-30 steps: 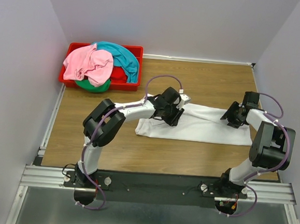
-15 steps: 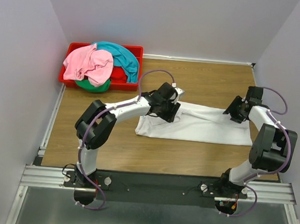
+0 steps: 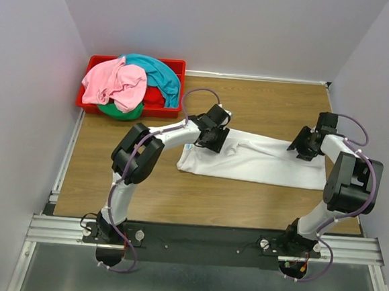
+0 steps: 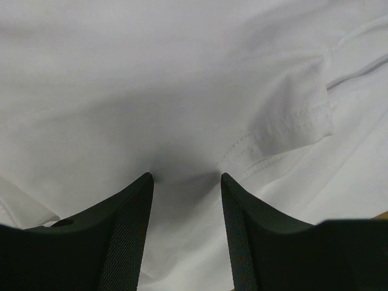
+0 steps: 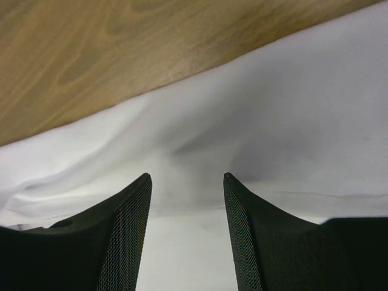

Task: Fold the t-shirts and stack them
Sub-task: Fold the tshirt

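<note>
Folding the first piece | white soft cotton t-shirt (image 3: 254, 160) lies as a long, partly folded band on the brown wooden table (image 3: 265, 104) | my left gripper (image 4: 185, 177) and right gripper (image 5: 187, 177) press on its two ends, jaws spread, not closed on the cloth | pink t-shirt (image 3: 115, 85), teal t-shirt (image 3: 163, 75), green t-shirt (image 3: 119, 111) and red t-shirt (image 3: 154, 96) wait heaped in the red plastic bin (image 3: 93, 63) | stack not begun

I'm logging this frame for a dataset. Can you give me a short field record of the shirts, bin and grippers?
white shirt: lying flat on the table as a long band
left gripper: jaws apart, down at the shirt's left end
right gripper: jaws apart, down at its right end, near the far edge
bin: far left corner
in bin: pink shirt, teal shirt, green shirt, red shirt, heaped unfolded
stack: none yet
</note>
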You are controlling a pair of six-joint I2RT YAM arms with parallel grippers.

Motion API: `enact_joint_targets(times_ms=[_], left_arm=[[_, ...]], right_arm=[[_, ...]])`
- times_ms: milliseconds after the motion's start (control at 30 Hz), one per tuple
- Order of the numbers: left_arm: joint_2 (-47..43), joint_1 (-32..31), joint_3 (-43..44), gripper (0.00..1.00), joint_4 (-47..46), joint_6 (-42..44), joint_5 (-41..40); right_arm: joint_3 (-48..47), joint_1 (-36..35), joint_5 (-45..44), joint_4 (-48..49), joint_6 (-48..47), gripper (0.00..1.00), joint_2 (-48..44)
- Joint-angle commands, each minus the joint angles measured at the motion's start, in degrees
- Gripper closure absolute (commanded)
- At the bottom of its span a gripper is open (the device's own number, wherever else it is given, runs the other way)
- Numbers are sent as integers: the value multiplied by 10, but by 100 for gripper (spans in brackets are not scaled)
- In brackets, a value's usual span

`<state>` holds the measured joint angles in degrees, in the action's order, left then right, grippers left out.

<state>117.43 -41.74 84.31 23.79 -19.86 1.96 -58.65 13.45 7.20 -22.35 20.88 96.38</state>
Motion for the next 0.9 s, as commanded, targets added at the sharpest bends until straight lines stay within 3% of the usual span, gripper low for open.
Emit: enact_joint_targets(times_ms=[0,167,533,733,867], left_arm=[[53,-1,44,43,7,1,-15],[114,-1,126,43,25,19,-33],[268,19,401,42,122,47,-82],[253,45,463,39,132,43,-90],[196,47,429,38,122,32,-88]], right_arm=[[27,-2,12,-17,4,41,11],[57,-2,4,-46,43,42,-4],[129,-2,55,-111,130,40,-89],[98,-2,52,-152,114,39,-145],[70,-2,40,-158,86,39,-132]])
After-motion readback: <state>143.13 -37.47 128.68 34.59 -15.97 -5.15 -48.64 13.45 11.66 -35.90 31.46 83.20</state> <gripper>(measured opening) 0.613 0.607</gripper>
